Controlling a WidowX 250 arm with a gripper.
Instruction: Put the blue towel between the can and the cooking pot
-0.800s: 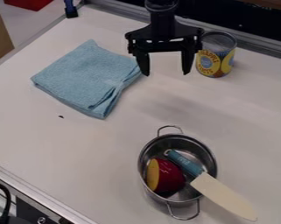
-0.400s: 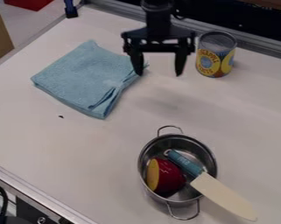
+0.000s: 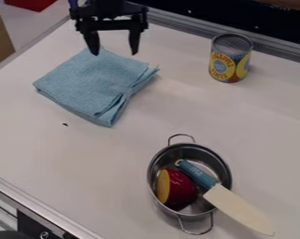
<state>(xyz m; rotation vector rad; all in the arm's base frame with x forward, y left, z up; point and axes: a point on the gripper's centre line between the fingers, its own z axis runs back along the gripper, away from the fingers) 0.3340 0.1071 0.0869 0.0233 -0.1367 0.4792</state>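
Black two-finger end effector (image 3: 114, 53), its fingers spread apart with nothing between them, is over the far edge of the folded, light blue cloth towel (image 3: 83, 88). The towel lies flat on the white bench (image 3: 83, 163). To the right of the towel stands an upright metal can with a yellow fruit label (image 3: 230, 58); nearer the viewer and to the right of the towel sits a round, silver metal cooking pot with two wire handles (image 3: 188, 151). The towel is outside the space between them, so the placing is yet to be done.

The likely next step is a pinch on the towel. How high the fingertips are above it cannot be told. Closing too high, or just beyond the towel's edge, would probably catch air; a shallow bite might lift only the top layer and let the folds fall open. Pushing down too far could jam the fingertips against the bench.

Once lifted, the soft cloth would likely droop, and carried low it could brush the can or snag a pot handle. It might also knock the cream-bladed, blue-handled utensil (image 3: 242, 210) jutting over the pot's rim.
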